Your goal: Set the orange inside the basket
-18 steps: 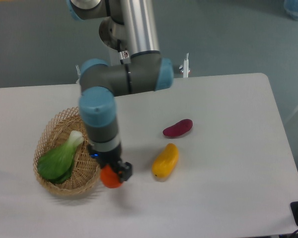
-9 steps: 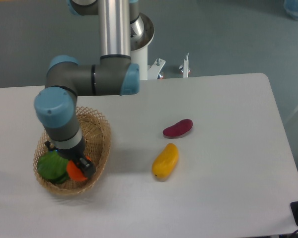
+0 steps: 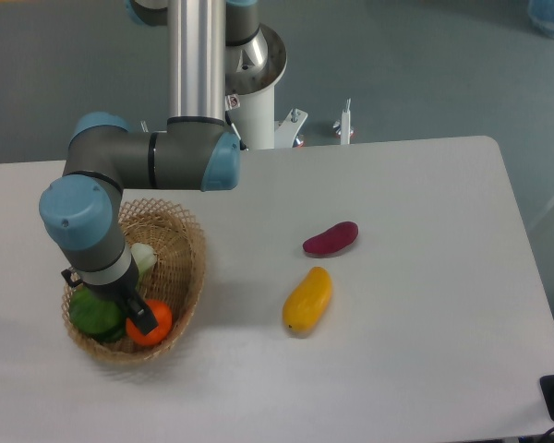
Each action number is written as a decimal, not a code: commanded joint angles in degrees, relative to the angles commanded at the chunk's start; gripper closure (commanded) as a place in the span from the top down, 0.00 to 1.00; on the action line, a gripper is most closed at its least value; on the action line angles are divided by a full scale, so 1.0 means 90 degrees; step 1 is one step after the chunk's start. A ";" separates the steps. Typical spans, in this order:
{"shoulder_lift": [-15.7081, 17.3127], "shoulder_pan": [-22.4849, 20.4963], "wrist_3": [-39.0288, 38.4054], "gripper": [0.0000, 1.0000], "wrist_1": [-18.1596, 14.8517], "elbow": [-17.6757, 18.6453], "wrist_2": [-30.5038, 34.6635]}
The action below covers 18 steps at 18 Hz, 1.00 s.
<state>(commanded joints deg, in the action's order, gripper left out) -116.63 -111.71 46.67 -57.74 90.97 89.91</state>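
Already the orange (image 3: 151, 323) sits inside the basket (image 3: 190, 247), low against its front right wall and beside a leafy green vegetable (image 3: 94, 312) that fills the left half. The hand (image 3: 135, 317) hangs over the basket's interior, one dark finger (image 3: 139, 318) lying against the orange's left side; the hand has let go of the fruit. The orange looks to be resting on the wicker floor, not hanging above it, though the arm's bulk hides part of the contact. Out on the white table (image 3: 415, 369), a yellow-orange fruit (image 3: 307, 300) and a purple-red vegetable (image 3: 331, 238) lie near each other, well apart from the basket. By this reading the placing step is at its close. What remains calls for the fingers to be drawn clear of the orange and the arm lifted straight up, without nudging the fruit, the greens or the basket's rim.
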 joint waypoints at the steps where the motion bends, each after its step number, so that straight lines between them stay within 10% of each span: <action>1: 0.0029 -0.0010 0.0000 1.00 0.0000 0.0010 0.0000; 18: 0.0694 -0.2430 0.0527 1.00 0.0518 0.0469 0.0039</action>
<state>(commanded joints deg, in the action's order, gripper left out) -110.39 -133.58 51.41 -53.09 95.19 90.26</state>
